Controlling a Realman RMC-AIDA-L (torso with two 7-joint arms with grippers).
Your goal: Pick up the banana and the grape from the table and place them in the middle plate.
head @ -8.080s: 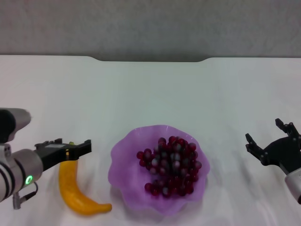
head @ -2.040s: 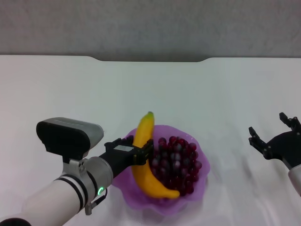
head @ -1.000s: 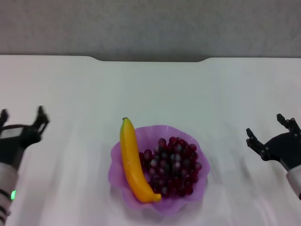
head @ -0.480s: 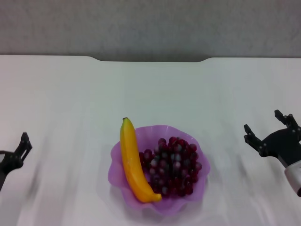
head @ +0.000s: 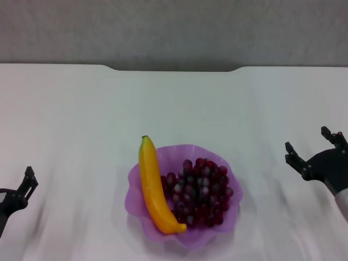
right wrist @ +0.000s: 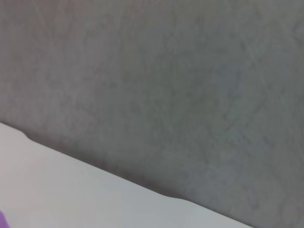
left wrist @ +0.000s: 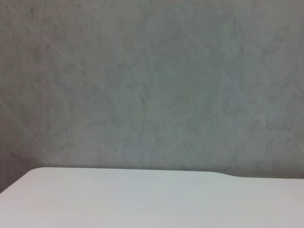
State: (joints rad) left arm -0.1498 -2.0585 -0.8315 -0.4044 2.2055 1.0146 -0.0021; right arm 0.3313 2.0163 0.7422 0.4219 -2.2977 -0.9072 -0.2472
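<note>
Plainly unlabelled — banana point(head: 154, 187), grape point(head: 198, 191) in middle plate point(head: 145, 227).

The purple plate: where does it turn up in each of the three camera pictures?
Head view: the middle plate sits low in the centre, holding the banana and the grape.
Left wrist view: not in it.
Right wrist view: only a purple sliver at the bottom left corner, probably its rim.
Shared landmark: the white table with its notched far edge against the grey wall.

A grey wall point(right wrist: 180, 85) fills most of the view above the white table point(right wrist: 71, 194), with a sliver of the middle plate point(right wrist: 2, 221) at the corner.
</note>
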